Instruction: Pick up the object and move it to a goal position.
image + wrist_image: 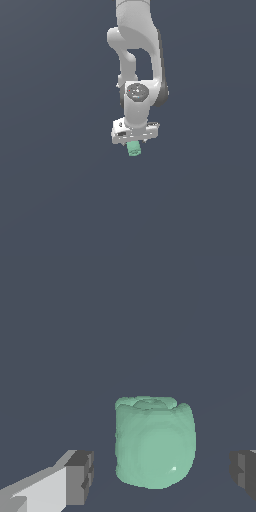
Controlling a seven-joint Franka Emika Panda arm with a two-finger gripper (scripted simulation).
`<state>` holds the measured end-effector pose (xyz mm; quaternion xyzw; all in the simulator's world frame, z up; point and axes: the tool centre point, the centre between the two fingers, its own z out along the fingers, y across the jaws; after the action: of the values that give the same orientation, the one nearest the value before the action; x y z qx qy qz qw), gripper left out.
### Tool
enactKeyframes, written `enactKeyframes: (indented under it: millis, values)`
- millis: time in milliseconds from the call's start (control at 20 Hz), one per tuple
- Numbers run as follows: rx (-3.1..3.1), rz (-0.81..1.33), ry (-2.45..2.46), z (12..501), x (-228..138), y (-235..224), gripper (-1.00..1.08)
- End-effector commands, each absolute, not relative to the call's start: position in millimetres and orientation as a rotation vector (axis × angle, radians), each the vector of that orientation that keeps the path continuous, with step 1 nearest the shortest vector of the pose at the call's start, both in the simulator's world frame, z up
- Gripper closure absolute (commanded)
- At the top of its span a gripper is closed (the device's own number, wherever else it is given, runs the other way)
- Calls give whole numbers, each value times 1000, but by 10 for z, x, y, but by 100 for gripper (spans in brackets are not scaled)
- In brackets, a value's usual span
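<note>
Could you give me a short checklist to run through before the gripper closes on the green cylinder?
1. Gripper open: ok, a gap shows on both sides of the green cylinder.
2. Cylinder between the fingers: ok in the wrist view.
3. Fingers clear of the cylinder: ok, neither touches it.
4. Gripper directly above the cylinder: ok, the exterior view shows the cylinder just under the gripper.
5. Fingers low enough to grip the body: cannot tell.
6. Goal position: cannot tell, no marker shows.

Mint-green object; white arm and hand with dark grey fingertips; uniform slate-grey surface.
</note>
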<state>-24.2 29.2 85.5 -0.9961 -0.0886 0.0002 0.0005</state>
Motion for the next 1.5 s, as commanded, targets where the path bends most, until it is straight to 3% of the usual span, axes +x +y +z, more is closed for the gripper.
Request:
enactKeyframes:
  millis: [0, 600, 650, 1450]
  values:
    - [-3128, 2, -279, 778, -248, 291, -92]
    - [-3129, 0, -282, 389, -248, 288, -92]
    - [-3129, 0, -282, 389, -248, 288, 108]
    - [-3129, -2, -282, 447, -294, 159, 108]
